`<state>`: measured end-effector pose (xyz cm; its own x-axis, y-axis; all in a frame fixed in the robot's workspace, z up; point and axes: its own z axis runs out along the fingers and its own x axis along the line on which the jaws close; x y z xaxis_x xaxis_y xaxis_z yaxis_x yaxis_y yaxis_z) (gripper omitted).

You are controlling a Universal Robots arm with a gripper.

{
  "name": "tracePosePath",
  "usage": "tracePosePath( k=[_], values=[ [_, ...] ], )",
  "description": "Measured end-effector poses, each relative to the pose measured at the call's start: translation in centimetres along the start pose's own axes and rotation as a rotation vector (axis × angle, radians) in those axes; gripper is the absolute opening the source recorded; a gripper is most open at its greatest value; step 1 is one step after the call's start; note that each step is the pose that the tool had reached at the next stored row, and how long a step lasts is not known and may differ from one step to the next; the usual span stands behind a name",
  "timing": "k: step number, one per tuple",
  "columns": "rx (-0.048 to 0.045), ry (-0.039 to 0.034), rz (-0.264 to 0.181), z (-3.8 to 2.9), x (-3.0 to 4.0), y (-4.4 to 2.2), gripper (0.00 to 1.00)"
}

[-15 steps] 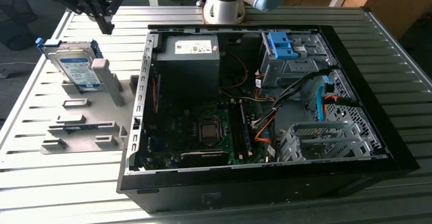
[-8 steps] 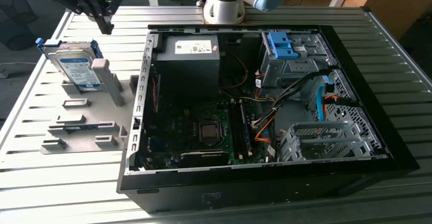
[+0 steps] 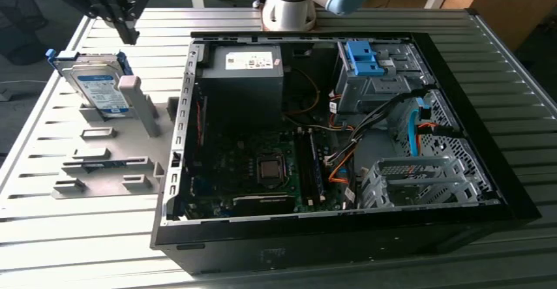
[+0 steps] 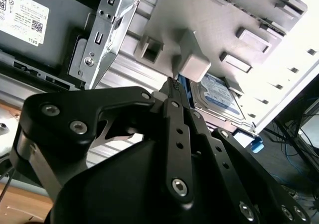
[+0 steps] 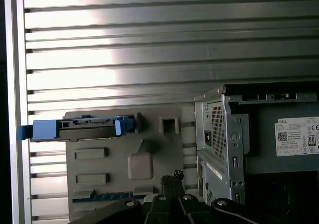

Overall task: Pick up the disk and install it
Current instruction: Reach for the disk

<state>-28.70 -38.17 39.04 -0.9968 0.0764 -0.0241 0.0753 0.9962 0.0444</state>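
1. Exterior view: your gripper (image 3: 129,33) hangs higher than the disk (image 3: 94,83) and isn't touching it. The disk stands on edge in the grey holder (image 3: 113,145) on the bench (image 3: 496,47), beside the open computer case (image 3: 487,145).
2. Second wrist view: the fingers (image 4: 174,109) look pinched together with nothing between them. The disk (image 4: 219,97) sits beyond the tips.
3. First wrist view: the disk (image 5: 82,128) is in its slot, apart from the gripper (image 5: 172,176). I'd say you've got both the pick and the install left to do.

Silver blue-framed disk (image 3: 98,85) with white-and-blue label, aslant on edge in the grey stand (image 3: 113,162).
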Motion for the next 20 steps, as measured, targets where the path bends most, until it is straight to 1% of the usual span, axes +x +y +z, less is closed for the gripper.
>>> tracePosePath(
  k=[4, 7, 9, 14, 17, 19, 20],
  values=[
    [0.0001, 0.0001, 0.000, -0.01, 0.36, -0.02, 0.11],
    [0.0000, 0.0000, 0.000, -0.03, 1.02, 0.02, 0.11],
    [0.0000, 0.0000, 0.000, -0.03, 1.59, 0.18, 0.11],
    [0.0001, 0.0001, 0.000, -0.03, 3.33, 0.81, 0.11],
    [0.0001, 0.0006, 0.000, -0.03, 4.44, 0.90, 0.11],
    [0.0021, 0.0034, 0.000, -0.02, 4.86, 0.93, 0.11],
    [0.0060, 0.0054, 0.000, -0.02, 4.98, 1.00, 0.11]
  ],
)
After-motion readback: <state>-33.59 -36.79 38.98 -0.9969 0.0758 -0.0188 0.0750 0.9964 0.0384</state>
